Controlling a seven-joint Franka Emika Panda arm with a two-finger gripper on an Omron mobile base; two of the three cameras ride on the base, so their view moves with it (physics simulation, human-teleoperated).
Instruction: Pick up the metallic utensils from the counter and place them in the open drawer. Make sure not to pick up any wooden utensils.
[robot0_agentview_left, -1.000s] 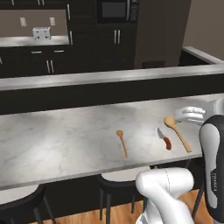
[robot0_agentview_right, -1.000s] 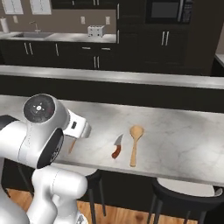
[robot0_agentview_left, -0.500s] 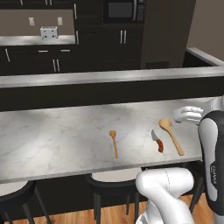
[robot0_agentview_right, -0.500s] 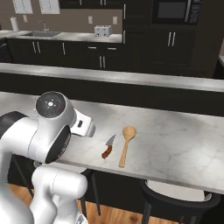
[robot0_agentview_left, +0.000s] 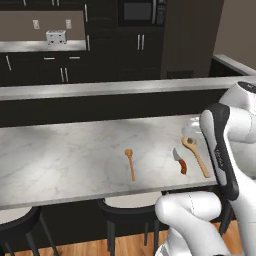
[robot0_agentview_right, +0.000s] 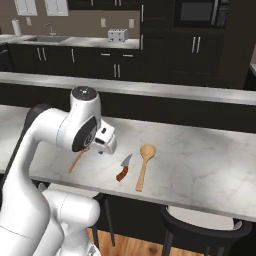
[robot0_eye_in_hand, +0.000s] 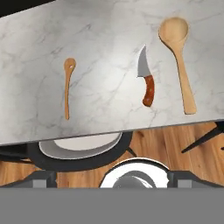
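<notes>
Marbled counter (robot0_eye_in_hand: 109, 39) carries small wooden spoon (robot0_eye_in_hand: 67, 87), knife (robot0_eye_in_hand: 145, 81), large wooden spoon (robot0_eye_in_hand: 179, 57).

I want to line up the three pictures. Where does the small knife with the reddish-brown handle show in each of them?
Left base view: the knife lies right of centre on the counter, near its front edge.
Right base view: the knife lies at centre.
Hand view: the knife lies right of centre.
Shared landmark: the large wooden spoon beside it.

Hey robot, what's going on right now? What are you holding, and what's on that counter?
Pincer state unclear, nothing seen held. On the marbled counter: small wooden spoon, knife with silvery blade, large wooden spoon, all apart. Nothing blocking the knife.
</notes>
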